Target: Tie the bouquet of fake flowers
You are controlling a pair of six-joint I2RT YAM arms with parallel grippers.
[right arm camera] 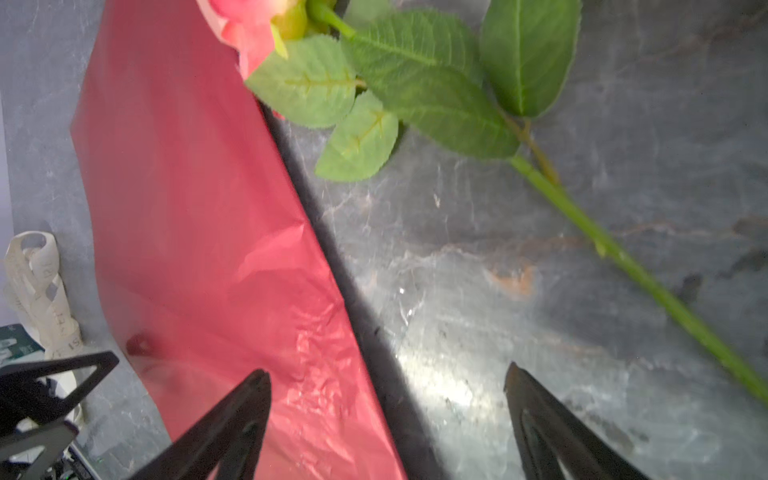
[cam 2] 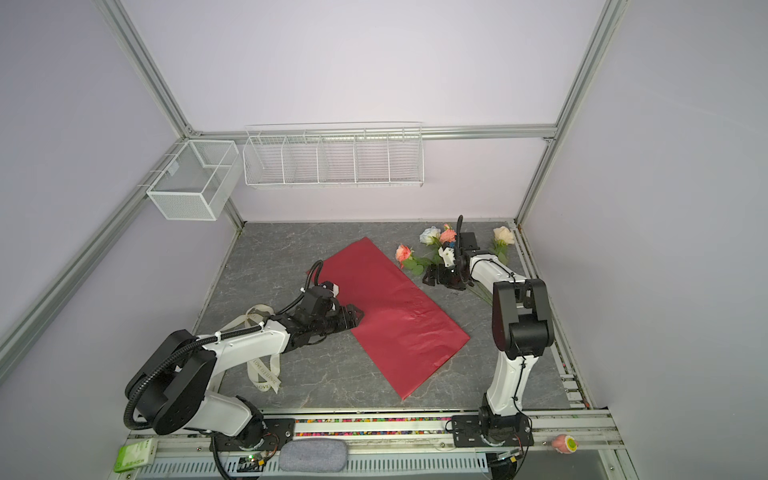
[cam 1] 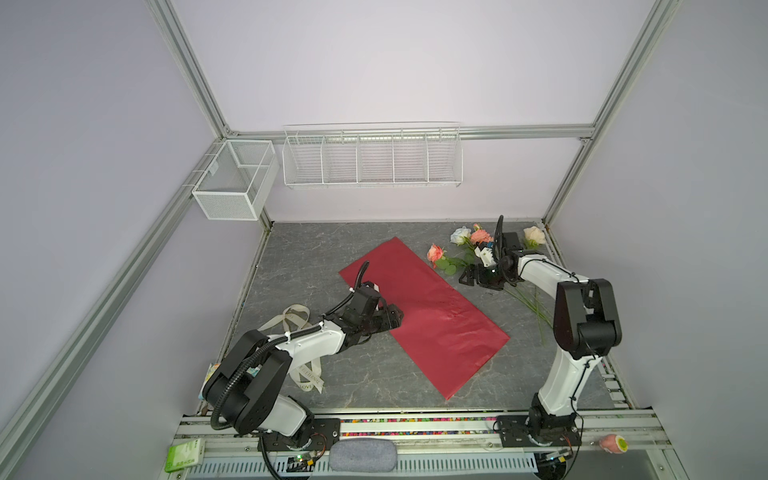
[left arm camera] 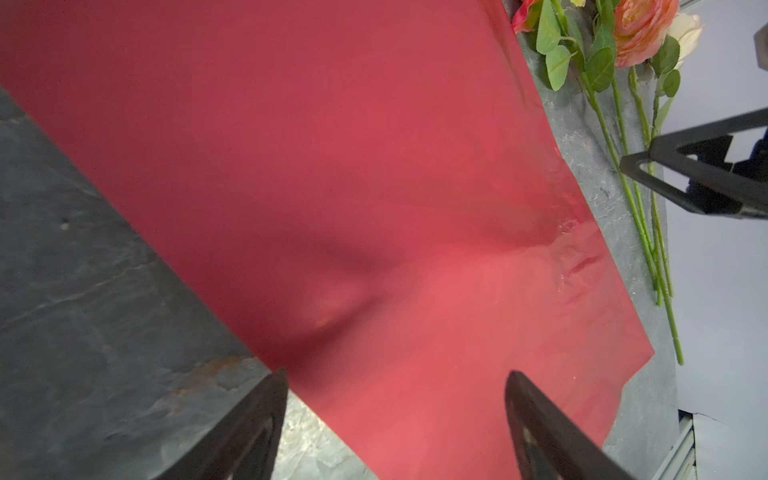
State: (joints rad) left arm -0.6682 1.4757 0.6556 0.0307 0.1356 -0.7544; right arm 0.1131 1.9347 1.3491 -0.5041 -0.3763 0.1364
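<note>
Both top views show your fake flowers [cam 1: 461, 236] lying loose at the far right of the table [cam 1: 299, 266], beside the flat red wrapping paper [cam 1: 440, 324]. Your left gripper [cam 1: 394, 319] and right gripper [cam 1: 467, 277]: jaws apart, holding nothing.

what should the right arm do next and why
Probably lower the open right gripper onto the nearby stem and close: the flowers lie loose beside the red paper, not on it, so nothing is bundled to tie yet.
</note>
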